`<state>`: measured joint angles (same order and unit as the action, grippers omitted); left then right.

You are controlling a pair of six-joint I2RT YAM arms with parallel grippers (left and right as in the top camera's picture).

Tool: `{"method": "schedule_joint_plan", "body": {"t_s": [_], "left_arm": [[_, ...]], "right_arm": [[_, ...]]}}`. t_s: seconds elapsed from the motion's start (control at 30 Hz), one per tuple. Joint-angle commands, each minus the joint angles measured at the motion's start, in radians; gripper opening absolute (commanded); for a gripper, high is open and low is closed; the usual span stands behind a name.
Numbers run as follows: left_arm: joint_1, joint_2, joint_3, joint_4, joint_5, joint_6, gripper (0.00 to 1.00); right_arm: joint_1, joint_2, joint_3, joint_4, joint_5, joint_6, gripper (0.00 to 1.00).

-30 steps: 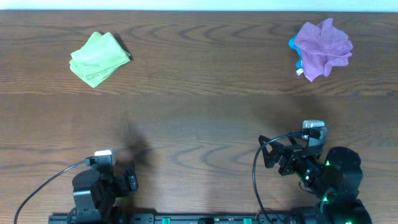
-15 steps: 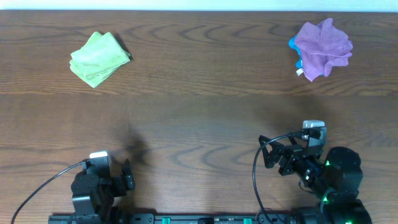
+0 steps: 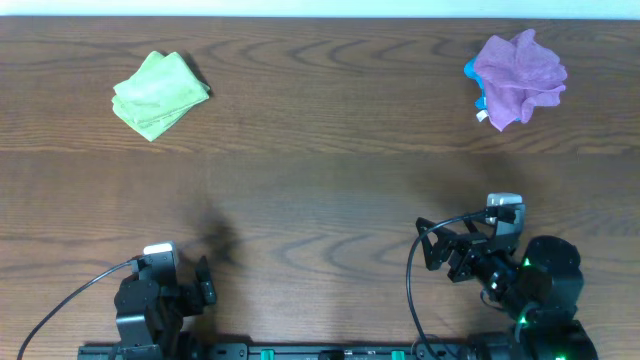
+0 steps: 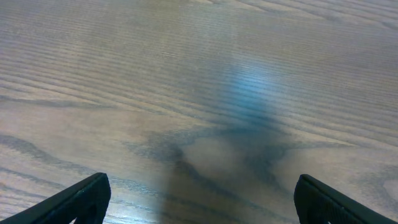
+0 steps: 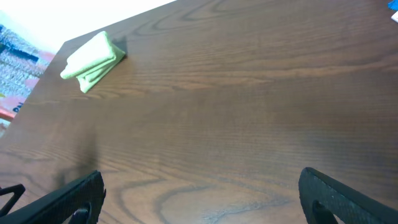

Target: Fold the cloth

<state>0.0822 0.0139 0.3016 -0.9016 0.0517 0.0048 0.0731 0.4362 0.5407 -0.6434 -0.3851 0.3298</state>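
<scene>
wooden table (image 3: 320,190): folded green cloth (image 3: 158,94), crumpled purple cloth (image 3: 518,76) (far corners); left gripper (image 4: 199,190), right gripper (image 5: 200,183) both spread.

dark wood-grain table (image 3: 320,200), two items on it. green cloth (image 3: 158,94) lies folded and flat at far left. purple cloth (image 3: 518,76) sits in a crumpled heap at far right, well apart from it, with a blue scrap (image 3: 470,72) showing at its left edge.

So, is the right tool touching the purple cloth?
Apart. The overhead view shows the right tool near the front edge and the purple cloth crumpled at the far right, with a wide stretch of table between them.
</scene>
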Motion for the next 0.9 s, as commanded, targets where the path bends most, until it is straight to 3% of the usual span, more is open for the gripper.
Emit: {"method": "schedule_joint_plan", "body": {"t_s": [0.0, 0.1, 0.2, 0.5, 0.87], "left_arm": [[-0.004, -0.01, -0.019, -0.051, -0.04, 0.026, 0.96], [-0.004, -0.01, -0.018, -0.051, -0.04, 0.026, 0.95], [-0.004, -0.01, -0.019, -0.051, -0.04, 0.026, 0.95], [-0.004, -0.01, -0.019, -0.051, -0.04, 0.026, 0.95], [-0.004, -0.01, -0.019, -0.051, -0.04, 0.026, 0.95]], "right_arm": [[-0.008, -0.006, 0.0, -0.029, 0.058, -0.014, 0.99], [-0.008, -0.017, -0.01, -0.069, 0.154, -0.037, 0.99], [-0.008, -0.063, -0.045, -0.068, 0.174, -0.156, 0.99], [-0.008, -0.293, -0.251, -0.065, 0.224, -0.366, 0.99], [-0.023, -0.426, -0.378, -0.068, 0.233, -0.369, 0.99]]}}
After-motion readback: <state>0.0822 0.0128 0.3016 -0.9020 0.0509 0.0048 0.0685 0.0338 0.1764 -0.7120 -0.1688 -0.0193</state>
